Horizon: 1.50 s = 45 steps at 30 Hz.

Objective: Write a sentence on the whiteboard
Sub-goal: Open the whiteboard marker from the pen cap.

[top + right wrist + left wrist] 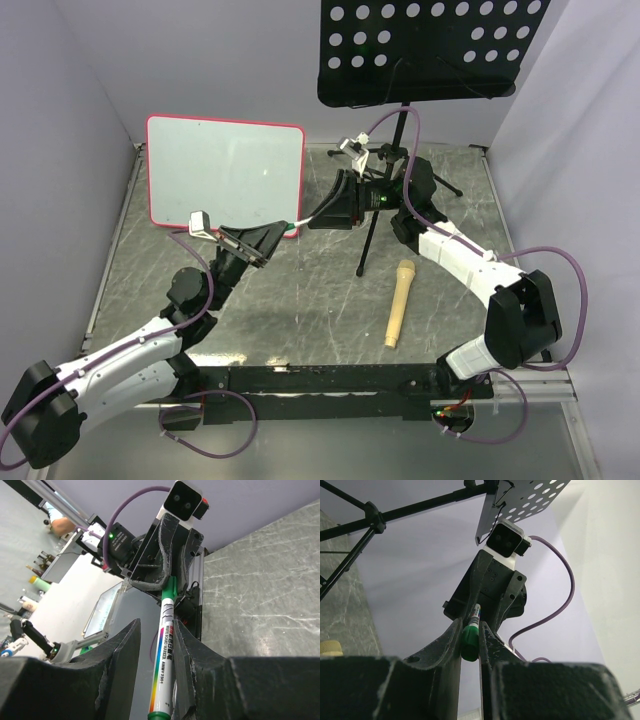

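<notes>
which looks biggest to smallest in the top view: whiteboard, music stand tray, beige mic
1. whiteboard and music stand tray: alike; the tray sits nearer the camera and is cropped, so unranked
2. beige mic: clearly smallest

whiteboard (222, 168): rectangular, set landscape, white face inside a thin pink-red frame with rounded corners. stands at the far left of the table (300, 300), propped up and leaning back toward the rear wall (200, 60), top edge rising past the table's back edge, bottom edge down on the dark marbled top. turned slightly clockwise in the overhead view, so the right side sits a little lower than the left. face pale, with a soft grey-blue sheen and a brighter patch across the middle; a couple of tiny specks on it, too small to make out. lower right corner partly hidden.
</notes>
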Motion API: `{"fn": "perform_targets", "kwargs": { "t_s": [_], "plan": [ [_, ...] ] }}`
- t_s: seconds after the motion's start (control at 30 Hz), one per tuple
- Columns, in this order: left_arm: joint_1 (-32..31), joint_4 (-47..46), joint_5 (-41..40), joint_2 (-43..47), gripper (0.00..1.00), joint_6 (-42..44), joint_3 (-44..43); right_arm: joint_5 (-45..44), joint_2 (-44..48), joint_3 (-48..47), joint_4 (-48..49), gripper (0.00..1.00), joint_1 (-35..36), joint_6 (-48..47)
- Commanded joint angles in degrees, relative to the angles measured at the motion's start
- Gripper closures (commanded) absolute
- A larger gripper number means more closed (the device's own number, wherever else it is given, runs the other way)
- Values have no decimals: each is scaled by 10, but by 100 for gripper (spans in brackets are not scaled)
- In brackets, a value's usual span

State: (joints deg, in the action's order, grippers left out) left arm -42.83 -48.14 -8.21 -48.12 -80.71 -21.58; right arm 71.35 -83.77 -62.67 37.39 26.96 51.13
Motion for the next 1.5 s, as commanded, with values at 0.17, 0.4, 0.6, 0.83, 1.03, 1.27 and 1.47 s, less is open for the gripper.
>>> {"fn": "perform_targets", "kwargs": {
  "t_s": [0.17,0.4,0.6,0.83,1.03,1.27,1.47],
  "plan": [
    [2,-8,5,0,99,-2,-15,2,-13,-23,43,60,-7,14],
    [2,-11,8,-5,99,-2,-15,5,-17,-25,49,72,-7,19],
    [2,-9,8,-4,99,-2,-15,3,-16,-25,49,65,-9,22],
    [2,-13,9,-7,99,-3,-16,4,-17,-23,52,63,-13,26],
    [2,-15,11,-14,99,-5,-18,8,-19,-25,59,78,-13,29],
    [1,-13,9,-14,99,-5,-20,12,-26,-25,73,80,-14,43],
    [2,-13,9,-16,99,-5,-22,13,-25,-25,69,70,-14,43]
  ]
}}
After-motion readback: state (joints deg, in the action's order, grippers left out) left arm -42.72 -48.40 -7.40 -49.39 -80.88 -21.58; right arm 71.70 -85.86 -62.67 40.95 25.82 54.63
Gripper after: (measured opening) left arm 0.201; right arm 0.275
